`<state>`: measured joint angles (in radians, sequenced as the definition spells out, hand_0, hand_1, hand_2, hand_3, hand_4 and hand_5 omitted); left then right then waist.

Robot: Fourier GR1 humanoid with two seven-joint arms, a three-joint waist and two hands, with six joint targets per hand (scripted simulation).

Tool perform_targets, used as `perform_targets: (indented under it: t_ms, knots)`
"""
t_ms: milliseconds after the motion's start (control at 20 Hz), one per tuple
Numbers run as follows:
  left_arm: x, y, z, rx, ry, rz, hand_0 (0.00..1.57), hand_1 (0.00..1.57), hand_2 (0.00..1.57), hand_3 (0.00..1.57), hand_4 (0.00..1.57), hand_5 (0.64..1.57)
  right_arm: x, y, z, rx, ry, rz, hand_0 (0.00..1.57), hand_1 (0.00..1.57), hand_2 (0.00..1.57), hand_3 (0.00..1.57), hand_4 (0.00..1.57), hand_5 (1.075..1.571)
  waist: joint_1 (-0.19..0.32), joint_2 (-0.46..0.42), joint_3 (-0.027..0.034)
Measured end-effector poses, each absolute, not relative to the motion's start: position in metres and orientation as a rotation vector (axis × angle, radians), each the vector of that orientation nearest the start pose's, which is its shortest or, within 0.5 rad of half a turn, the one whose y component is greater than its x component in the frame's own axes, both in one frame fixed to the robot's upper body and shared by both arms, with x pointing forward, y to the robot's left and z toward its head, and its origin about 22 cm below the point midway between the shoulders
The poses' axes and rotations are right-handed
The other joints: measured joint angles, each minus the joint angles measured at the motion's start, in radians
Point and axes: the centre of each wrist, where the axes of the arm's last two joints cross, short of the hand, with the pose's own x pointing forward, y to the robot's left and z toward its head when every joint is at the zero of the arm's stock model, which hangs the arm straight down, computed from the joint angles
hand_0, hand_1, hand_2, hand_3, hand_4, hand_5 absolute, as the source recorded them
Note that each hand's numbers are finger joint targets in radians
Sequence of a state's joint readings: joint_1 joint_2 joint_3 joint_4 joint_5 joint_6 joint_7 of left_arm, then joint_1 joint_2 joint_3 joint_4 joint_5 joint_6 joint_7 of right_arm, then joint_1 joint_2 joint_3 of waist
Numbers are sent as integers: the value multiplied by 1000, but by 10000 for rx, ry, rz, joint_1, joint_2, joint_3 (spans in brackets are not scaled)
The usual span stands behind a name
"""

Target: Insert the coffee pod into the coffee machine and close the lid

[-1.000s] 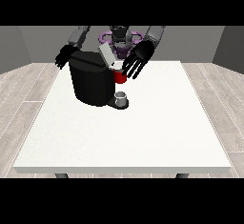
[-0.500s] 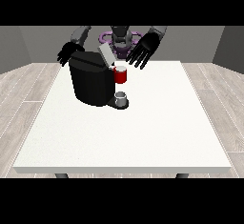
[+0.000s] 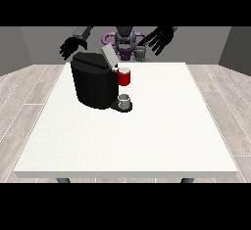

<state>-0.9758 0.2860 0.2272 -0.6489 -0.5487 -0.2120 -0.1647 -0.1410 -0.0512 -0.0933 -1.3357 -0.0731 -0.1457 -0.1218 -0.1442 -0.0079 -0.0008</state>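
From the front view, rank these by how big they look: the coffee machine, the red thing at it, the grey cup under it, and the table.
1. Large white table
2. Black coffee machine
3. Red thing at the machine
4. Small grey cup on the machine's base, close to the red thing in apparent size.

Looks like a bare test room to me: I'm behind a big white table (image 3: 147, 141) on grey wood-plank flooring (image 3: 24, 92), plain grey walls (image 3: 29, 43) around, only a black coffee machine (image 3: 93, 82) on top.
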Motion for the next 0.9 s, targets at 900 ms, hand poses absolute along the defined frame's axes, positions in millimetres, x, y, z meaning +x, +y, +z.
perform_targets:
  t_ms: [900]
  knots:
    - [374, 241, -20, -839, -15081, -2908, 0, 0, 0, 0, 0, 1571, 288, -271, 28, -760, -16204, 526, 0, 0, 0, 0, 0, 1571, 2147, -2100, 5]
